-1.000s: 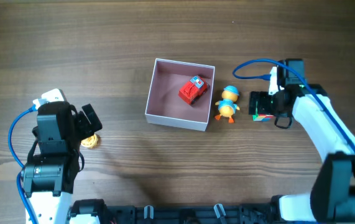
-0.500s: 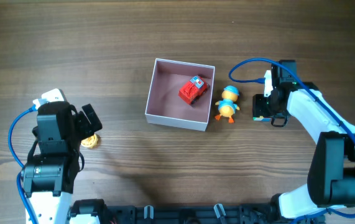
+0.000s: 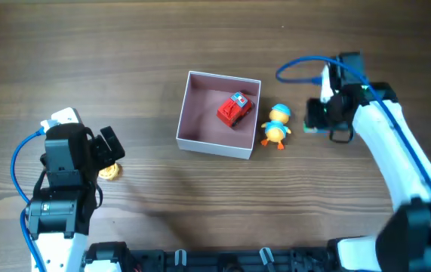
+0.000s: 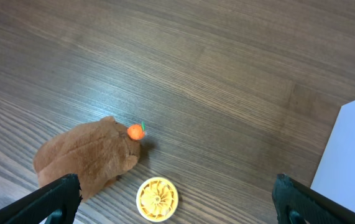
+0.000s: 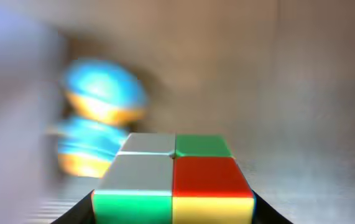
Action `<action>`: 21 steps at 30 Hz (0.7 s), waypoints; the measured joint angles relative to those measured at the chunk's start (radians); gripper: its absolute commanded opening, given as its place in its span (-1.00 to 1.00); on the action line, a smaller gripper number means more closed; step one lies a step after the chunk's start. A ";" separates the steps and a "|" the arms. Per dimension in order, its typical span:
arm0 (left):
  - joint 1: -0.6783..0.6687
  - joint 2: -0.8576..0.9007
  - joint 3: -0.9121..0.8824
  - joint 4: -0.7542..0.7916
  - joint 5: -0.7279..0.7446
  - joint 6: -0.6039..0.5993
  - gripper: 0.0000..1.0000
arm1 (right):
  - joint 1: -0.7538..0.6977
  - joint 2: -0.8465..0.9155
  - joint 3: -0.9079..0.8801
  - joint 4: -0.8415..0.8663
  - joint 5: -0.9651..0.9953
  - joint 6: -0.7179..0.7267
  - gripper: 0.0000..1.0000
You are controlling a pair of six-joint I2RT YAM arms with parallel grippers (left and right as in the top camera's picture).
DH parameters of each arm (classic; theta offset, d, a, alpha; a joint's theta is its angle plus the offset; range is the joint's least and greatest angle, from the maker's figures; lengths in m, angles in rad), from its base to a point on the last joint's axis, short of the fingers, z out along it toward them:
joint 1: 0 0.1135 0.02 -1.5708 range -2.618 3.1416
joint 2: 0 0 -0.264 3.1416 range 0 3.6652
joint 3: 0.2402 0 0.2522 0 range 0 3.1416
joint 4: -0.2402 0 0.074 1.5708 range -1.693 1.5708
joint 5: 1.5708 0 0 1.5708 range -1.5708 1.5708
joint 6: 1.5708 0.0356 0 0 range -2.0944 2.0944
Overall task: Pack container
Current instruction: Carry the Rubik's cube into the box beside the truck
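Right gripper [image 3: 322, 117] is clamped on the colour cube [image 5: 174, 180] near the counter's right edge. I'd carry it high over the duck [image 3: 277, 125] into the box [image 3: 200, 113]. Left gripper [image 4: 176, 186] hangs wide open.

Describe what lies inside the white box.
Inside the container, one red toy truck rests on the pink floor near the far right corner. Only floor beneath it is hidden.

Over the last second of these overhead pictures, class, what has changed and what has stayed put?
The right gripper, shut on the multicoloured puzzle cube, carried it a little toward the far side of the table. Unchanged: the open left gripper, the blue-and-orange toy duck, the red toy truck inside the pink-lined white square container.
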 measured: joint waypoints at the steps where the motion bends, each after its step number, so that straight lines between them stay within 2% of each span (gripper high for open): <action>1: 0.000 0.000 0.000 0.000 0.000 0.000 0.99 | 0.035 -0.025 0.038 0.001 0.001 0.019 -0.91; 4: 0.000 0.000 0.000 0.000 0.000 0.000 1.00 | 0.208 -0.123 0.188 0.085 -0.006 0.132 -0.91; 7: 0.000 0.000 0.000 0.000 0.000 0.000 1.00 | 0.343 -0.142 0.224 0.212 -0.011 0.235 -0.91; 11: 0.000 0.000 0.000 0.000 0.000 0.000 1.00 | 0.514 -0.016 0.226 0.369 -0.021 0.358 -0.91; 15: 0.000 0.000 0.000 0.000 0.000 0.000 1.00 | 0.582 0.171 0.226 0.447 -0.024 0.435 -0.91; 21: 0.000 0.000 0.000 0.000 0.008 0.000 0.99 | 0.581 0.301 0.222 0.490 -0.004 0.476 -0.92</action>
